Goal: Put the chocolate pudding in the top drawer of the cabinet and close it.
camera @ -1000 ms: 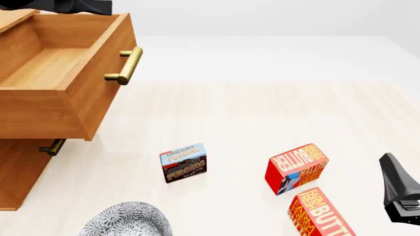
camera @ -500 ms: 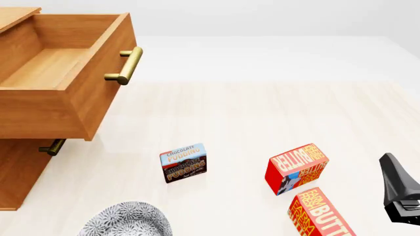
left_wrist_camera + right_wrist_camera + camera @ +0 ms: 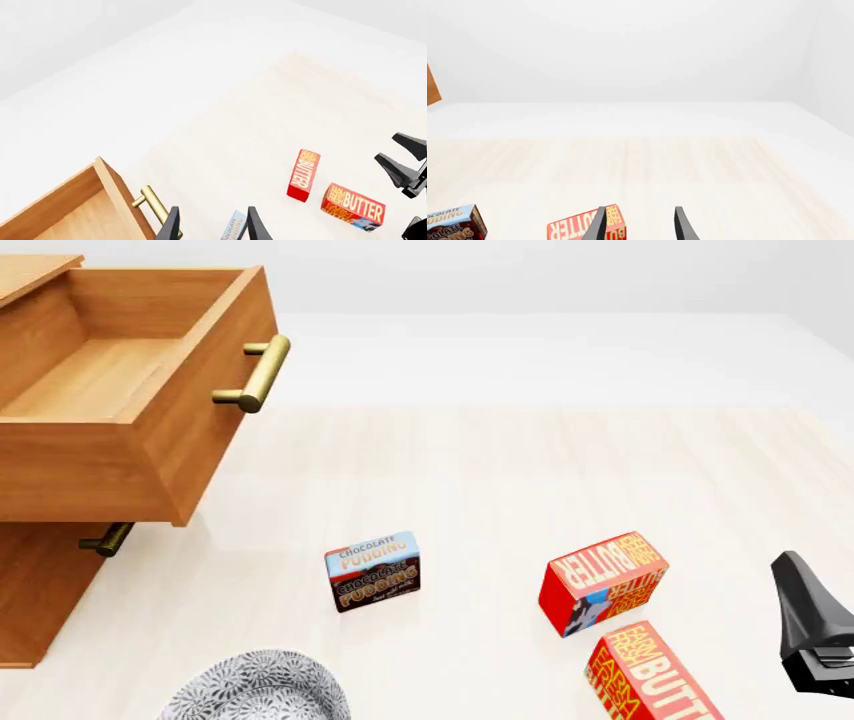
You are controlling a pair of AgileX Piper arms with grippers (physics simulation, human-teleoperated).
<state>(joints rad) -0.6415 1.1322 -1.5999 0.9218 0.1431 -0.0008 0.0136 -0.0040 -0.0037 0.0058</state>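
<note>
Top drawer pulled out; chocolate pudding stands apart on the table.
Left gripper and right gripper both spread, holding nothing; 2 butter boxes sit right of the pudding.

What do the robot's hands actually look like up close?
Both are plain matte black with no markings or cables showing. The left hand and right hand each end in two thin, flat, blade-like fingers tapering to points. From the front, the right one shows as an angular black block.

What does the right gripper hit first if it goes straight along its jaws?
Probably nothing soon: ahead of the right gripper lies bare table. The nearer butter box sits beside one jaw, likely just off that line; depth is unclear.
</note>
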